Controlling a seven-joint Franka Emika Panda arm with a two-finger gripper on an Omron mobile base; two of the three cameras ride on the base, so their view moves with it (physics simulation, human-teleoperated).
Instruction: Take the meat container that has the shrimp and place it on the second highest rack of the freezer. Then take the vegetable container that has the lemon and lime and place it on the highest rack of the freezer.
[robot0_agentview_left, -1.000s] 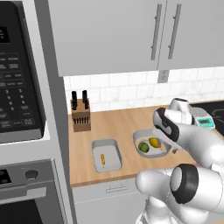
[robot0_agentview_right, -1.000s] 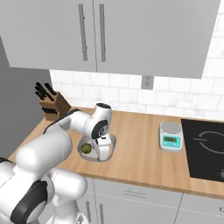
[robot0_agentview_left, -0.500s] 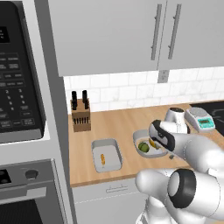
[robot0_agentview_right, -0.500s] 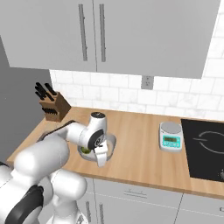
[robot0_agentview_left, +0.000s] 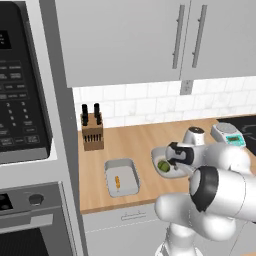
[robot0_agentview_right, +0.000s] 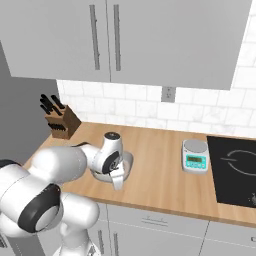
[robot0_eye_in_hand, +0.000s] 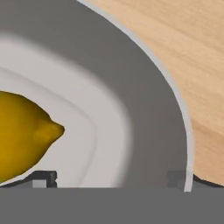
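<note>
Light-grey oval vegetable container (robot0_agentview_left: 161, 156), shallow, wide rim, on the wooden counter (robot0_agentview_left: 135, 142). Holds the lime (robot0_agentview_left: 163, 165), green and round, and the lemon (robot0_eye_in_hand: 22, 133), yellow, which in the hand view lies in the dish's pale well at 9 o'clock, nub end toward centre. The dish rim (robot0_eye_in_hand: 144, 109) sweeps from 12 o'clock down to 4 o'clock in that view, bare wood beyond it at 2 o'clock.

Gripper (robot0_eye_in_hand: 116, 177): low over the vegetable container, jaws spread wide, one dark fingertip (robot0_eye_in_hand: 43, 177) inside the well just beside the lemon, the other at the rim's outer edge; nothing clamped. In the right base view the hand (robot0_agentview_right: 116, 172) covers the dish.

Meat container (robot0_agentview_left: 121, 177): rectangular light-grey tray, rounded corners, at 9 o'clock from the oval dish, near but apart. The shrimp (robot0_agentview_left: 117, 181), one tiny orange piece, lies near its middle.

Knife block (robot0_agentview_left: 92, 134): wooden, dark handles, at 11 o'clock from the tray, near the tiled wall.

Kitchen scale (robot0_agentview_right: 195, 156): at 3 o'clock from the arm in the right base view, beside the black cooktop (robot0_agentview_right: 235, 170).
</note>
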